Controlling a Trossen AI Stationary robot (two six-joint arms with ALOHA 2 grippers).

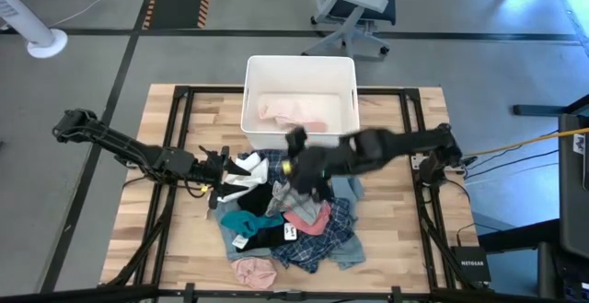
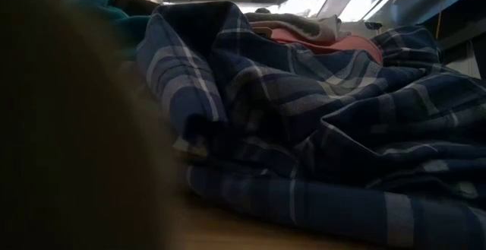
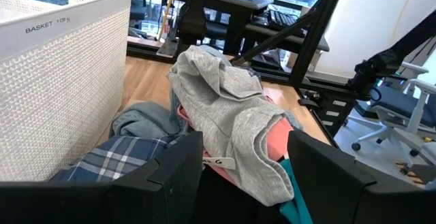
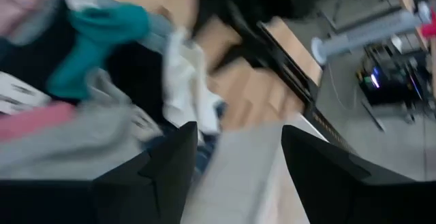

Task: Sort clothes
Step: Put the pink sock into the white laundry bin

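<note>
The clothes (image 1: 285, 215) lie in a pile at the table's middle: plaid, teal, black, white, pink and grey pieces. A pink piece (image 1: 294, 111) lies in the white bin (image 1: 299, 64). My left gripper (image 1: 224, 179) is open at the pile's left side. Its fingers point toward a grey garment (image 3: 231, 108) that lies on pink cloth. My right gripper (image 1: 299, 146) is over the pile's far part, near the bin. Its fingers show apart in the right wrist view (image 4: 238, 163), with the white bin seen between them. The low view is filled by a blue plaid shirt (image 2: 319, 128). My left gripper comes level from the table's left, and the grey garment lies a little ahead of its fingers. My right gripper points down at the pile.
The white bin's wall (image 3: 68, 60) stands close beside my left gripper, on its far side. A loose pink piece (image 1: 253, 271) lies near the table's near edge. Bare wood shows to the pile's left and right.
</note>
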